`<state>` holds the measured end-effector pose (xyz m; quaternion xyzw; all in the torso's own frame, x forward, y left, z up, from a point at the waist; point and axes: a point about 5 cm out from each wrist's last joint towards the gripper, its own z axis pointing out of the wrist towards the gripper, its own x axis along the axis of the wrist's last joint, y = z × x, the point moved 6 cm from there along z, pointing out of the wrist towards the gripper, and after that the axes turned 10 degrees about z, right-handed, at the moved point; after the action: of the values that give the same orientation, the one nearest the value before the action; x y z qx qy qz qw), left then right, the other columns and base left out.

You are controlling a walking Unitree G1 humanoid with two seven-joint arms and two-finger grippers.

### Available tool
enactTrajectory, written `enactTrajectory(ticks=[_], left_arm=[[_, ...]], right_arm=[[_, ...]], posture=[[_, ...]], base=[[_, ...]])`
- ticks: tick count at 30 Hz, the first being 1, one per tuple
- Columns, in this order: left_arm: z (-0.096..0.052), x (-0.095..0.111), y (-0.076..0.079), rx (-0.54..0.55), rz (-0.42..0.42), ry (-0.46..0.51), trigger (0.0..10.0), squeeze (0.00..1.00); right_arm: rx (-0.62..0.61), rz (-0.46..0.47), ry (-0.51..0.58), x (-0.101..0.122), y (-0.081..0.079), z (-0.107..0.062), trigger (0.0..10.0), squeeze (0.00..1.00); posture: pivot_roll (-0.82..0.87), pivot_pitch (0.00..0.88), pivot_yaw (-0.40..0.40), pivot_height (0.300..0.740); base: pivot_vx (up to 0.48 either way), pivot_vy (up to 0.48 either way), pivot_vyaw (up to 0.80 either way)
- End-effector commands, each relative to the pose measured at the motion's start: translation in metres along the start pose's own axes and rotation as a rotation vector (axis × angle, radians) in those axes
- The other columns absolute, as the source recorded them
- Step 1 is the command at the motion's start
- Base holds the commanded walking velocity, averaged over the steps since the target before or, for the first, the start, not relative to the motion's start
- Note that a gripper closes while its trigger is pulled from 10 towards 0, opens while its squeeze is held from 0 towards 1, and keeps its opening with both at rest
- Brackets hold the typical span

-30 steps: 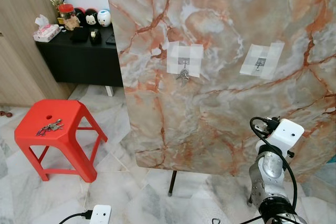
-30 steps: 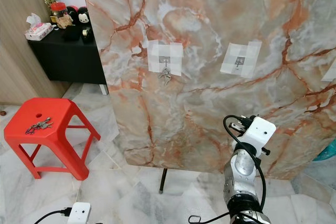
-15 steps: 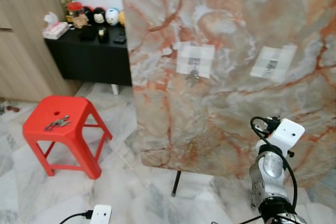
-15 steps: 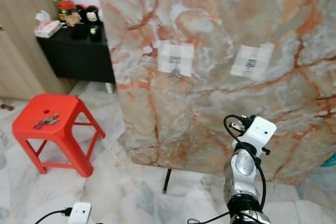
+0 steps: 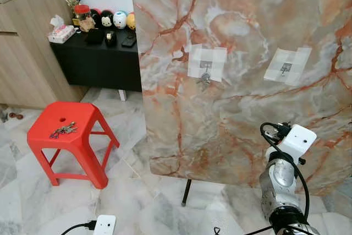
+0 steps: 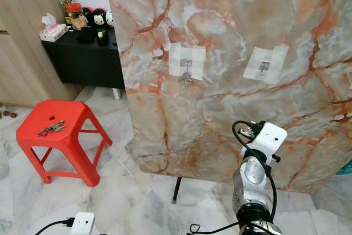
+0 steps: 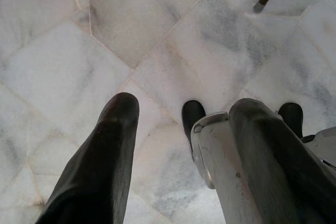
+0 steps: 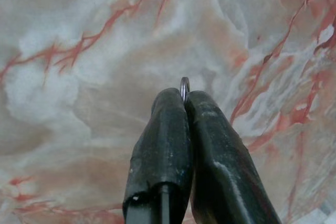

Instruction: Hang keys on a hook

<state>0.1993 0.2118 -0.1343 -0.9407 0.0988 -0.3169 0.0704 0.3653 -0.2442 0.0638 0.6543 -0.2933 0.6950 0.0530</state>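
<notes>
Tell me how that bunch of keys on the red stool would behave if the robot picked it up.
The bunch of keys lies splayed flat on the red stool, so it would probably dangle loosely from one ring. It looks like metal, likely slippery between smooth end effector fingers. It seems small and light.

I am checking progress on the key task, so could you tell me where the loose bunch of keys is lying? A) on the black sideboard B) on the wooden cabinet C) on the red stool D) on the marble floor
C: the bunch of keys lies on the seat of the red stool, beside its centre hole.
</notes>
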Motion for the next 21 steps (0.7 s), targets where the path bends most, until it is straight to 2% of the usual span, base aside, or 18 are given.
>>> enactTrajectory(ticks=[1, 4, 9, 21], left_arm=[[-0.0005, -0.0042, 0.0027, -0.003, -0.01, -0.016, 10.0, 0.0], [-0.0004, -0.0045, 0.0025, -0.001, -0.015, -0.019, 10.0, 0.0], [-0.0004, -0.005, 0.0025, 0.001, -0.012, -0.024, 10.0, 0.0], [-0.0006, -0.0045, 0.0033, -0.006, -0.002, -0.016, 10.0, 0.0]], right_arm=[[-0.002, -0.001, -0.003, 0.0018, -0.0003, 0.0031, 10.0, 0.0], [-0.001, 0.0, -0.005, 0.0016, -0.0005, 0.0031, 10.0, 0.0], [0.005, 0.002, -0.006, 0.0012, -0.0023, 0.0026, 10.0, 0.0], [0.005, 0.003, -0.009, 0.0005, -0.0022, 0.0023, 10.0, 0.0]], posture=[[0.02, 0.0, -0.046, 0.74], [0.02, 0.0, -0.046, 0.74], [0.01, 0.0, -0.046, 0.74], [0.02, 0.0, -0.046, 0.74]], base=[[0.0, 0.0, 0.0], [0.0, 0.11, 0.0], [0.0, 0.48, 0.0], [0.0, 0.0, 0.0]])
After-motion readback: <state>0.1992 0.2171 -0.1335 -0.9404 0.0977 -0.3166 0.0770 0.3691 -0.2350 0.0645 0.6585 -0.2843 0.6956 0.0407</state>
